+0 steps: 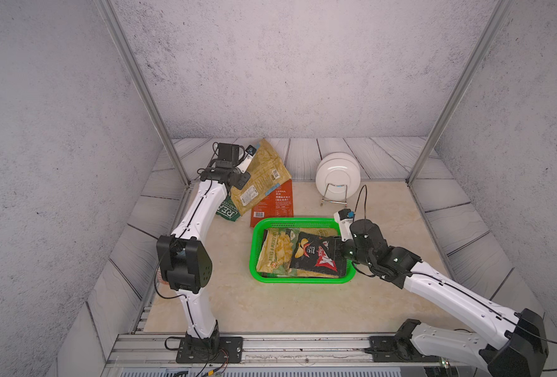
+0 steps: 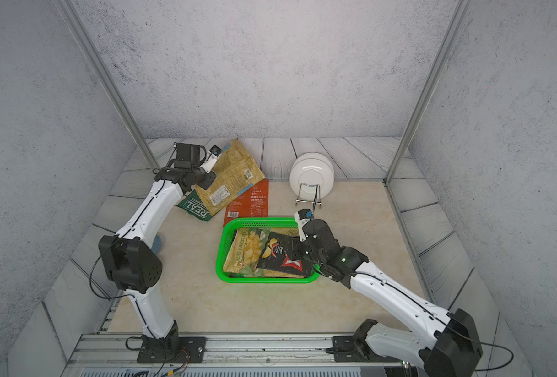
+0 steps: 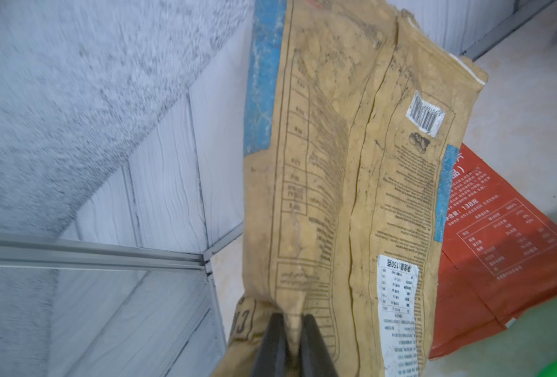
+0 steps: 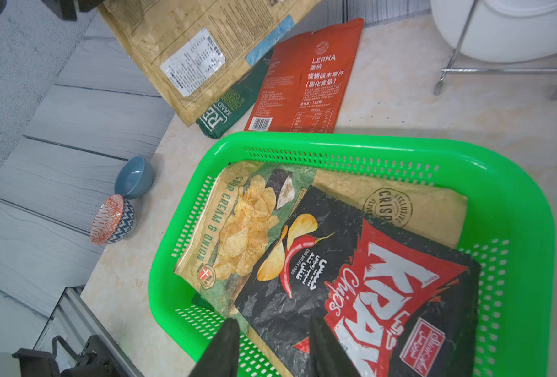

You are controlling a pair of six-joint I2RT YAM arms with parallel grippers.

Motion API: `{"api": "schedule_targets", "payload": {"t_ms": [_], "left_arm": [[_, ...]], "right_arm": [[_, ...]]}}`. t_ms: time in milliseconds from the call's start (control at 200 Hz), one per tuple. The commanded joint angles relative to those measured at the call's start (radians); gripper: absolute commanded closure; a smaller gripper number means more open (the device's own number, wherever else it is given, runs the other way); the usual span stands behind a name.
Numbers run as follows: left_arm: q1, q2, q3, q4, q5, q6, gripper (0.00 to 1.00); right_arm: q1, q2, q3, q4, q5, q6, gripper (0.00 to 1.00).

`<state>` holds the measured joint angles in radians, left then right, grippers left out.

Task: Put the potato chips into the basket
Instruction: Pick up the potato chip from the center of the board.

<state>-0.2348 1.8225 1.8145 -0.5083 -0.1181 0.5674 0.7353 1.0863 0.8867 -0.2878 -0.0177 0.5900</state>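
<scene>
Left hand pinching an edge of the mustard-yellow chip bag, held tilted above the bench just behind the green basket, mid-pickup; right hand spread over the black bag inside the basket; next, the pinched bag likely needs carrying over the rim.

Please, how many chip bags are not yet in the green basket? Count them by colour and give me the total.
yellow bag, held up by the left hand: 1
dark green bag: 1
red bag: 1
Total: 3
</scene>
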Motion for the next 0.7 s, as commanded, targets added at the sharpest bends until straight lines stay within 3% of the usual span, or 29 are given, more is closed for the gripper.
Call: {"api": "schedule_targets", "payload": {"t_ms": [0, 210, 355, 460, 586, 696], "left_arm": [[-0.049, -0.109, -0.109, 0.236, -0.105, 0.193, 1.00], [-0.128, -0.294, -0.276, 0.345, -0.112, 0.345, 1.00], [-0.206, -0.389, -0.393, 0.412, -0.126, 0.456, 1.00], [-0.266, -0.449, -0.452, 0.401, -0.109, 0.477, 1.00], [-0.308, -0.503, -0.448, 0.216, -0.005, 0.442, 1.00], [-0.337, -0.504, -0.420, 0.053, 0.065, 0.414, 1.00]], "right_arm": [[-0.001, -0.075, -0.026, -0.013, 0.109, -0.011, 0.61], [-0.001, -0.188, -0.055, -0.061, 0.245, -0.034, 0.61], [-0.002, -0.236, -0.058, -0.122, 0.343, -0.020, 0.67], [-0.002, -0.268, -0.051, -0.136, 0.342, -0.056, 0.68], [-0.004, -0.289, 0.022, -0.200, 0.271, -0.127, 0.40], [-0.011, -0.280, 0.107, -0.276, 0.187, -0.192, 0.29]]}}
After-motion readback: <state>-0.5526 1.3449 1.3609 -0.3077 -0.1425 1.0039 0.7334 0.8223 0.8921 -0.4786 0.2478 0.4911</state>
